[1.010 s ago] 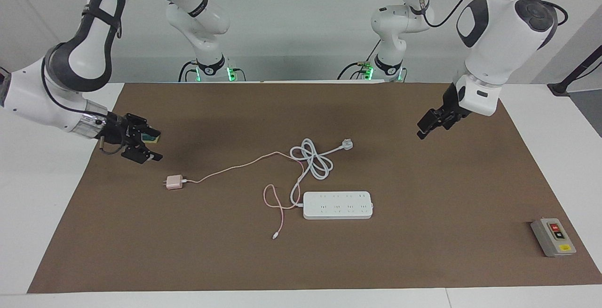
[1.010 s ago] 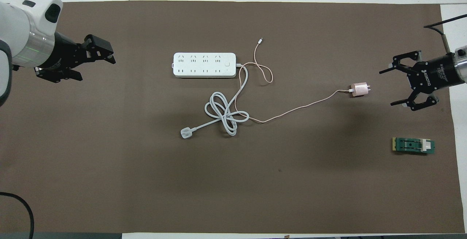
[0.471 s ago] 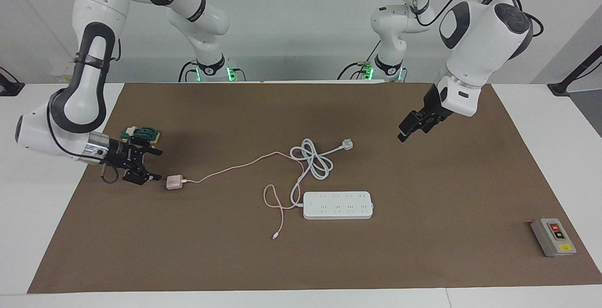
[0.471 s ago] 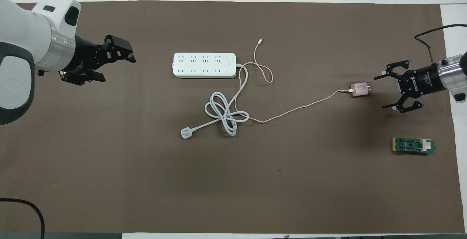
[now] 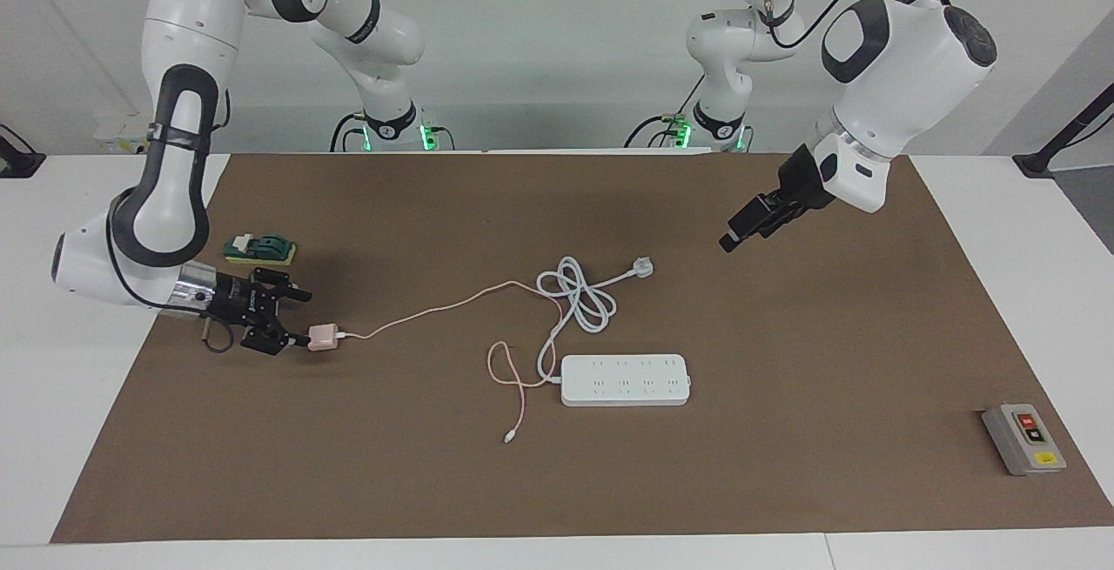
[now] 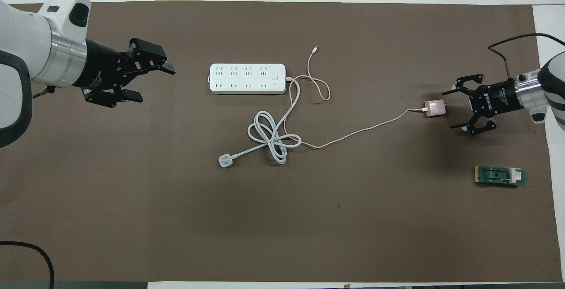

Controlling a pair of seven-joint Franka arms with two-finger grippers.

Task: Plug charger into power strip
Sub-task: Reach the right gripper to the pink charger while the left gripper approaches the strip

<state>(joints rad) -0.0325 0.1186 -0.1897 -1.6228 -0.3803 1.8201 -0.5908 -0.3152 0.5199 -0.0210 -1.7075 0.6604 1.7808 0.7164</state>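
The pale-pink charger [image 5: 323,338] [image 6: 435,108] lies on the brown mat toward the right arm's end, prongs pointing at my right gripper. Its thin pink cable [image 5: 435,306] [image 6: 353,135] trails toward the power strip. My right gripper [image 5: 298,319] [image 6: 450,109] is low at the mat and open, its fingertips level with the charger's prong end, not closed on it. The white power strip [image 5: 627,379] [image 6: 247,78] lies flat mid-mat, sockets up. My left gripper [image 5: 729,241] [image 6: 152,84] hangs open and empty above the mat, toward the left arm's end from the strip.
The strip's thick grey-white cord coils nearer the robots and ends in a white three-pin plug [image 5: 642,268] [image 6: 225,161]. A green block [image 5: 261,249] [image 6: 500,176] lies close to the right gripper. A grey button box [image 5: 1023,439] sits at the mat's corner.
My right gripper has come down and moved in toward the charger's prong end. My left gripper has moved toward the middle of the mat. The charger and strip have not moved.
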